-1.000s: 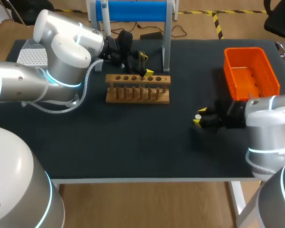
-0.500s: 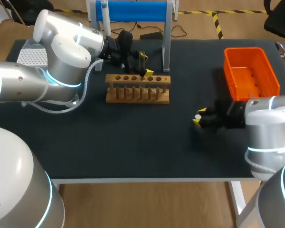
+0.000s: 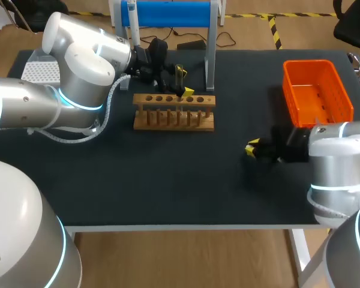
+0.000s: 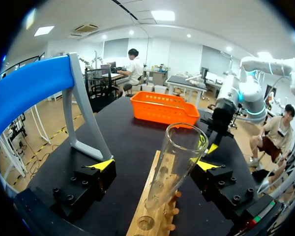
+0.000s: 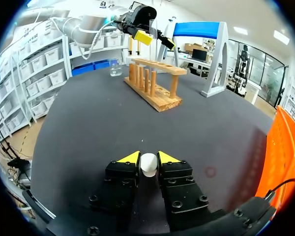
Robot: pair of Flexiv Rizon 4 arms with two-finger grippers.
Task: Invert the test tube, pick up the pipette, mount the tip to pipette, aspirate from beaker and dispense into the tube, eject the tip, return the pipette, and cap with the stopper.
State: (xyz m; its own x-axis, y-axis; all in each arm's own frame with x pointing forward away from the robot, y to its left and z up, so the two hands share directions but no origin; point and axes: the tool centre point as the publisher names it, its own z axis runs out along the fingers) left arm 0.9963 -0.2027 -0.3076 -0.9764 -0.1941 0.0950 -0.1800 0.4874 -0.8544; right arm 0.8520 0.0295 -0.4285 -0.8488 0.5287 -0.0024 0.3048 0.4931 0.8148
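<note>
Two robot arms work over a dark table (image 3: 168, 180). The left gripper (image 4: 155, 165) hangs over a wooden rack (image 3: 174, 112) towards the table's far side, its fingers spread wide and released. A clear glass test tube (image 4: 179, 157) stands between them, mouth upward and leaning, its lower end down through a hole in the rack's top board. One yellow tip is just beside the glass, the other well apart from it. Nearer the front, the right gripper (image 5: 148, 158) is low over the table, clenched on a small white stopper (image 5: 148, 165). An orange basket (image 3: 317, 90) stands beside that arm. A small beaker (image 5: 115, 68) stands near the rack's far end
</note>
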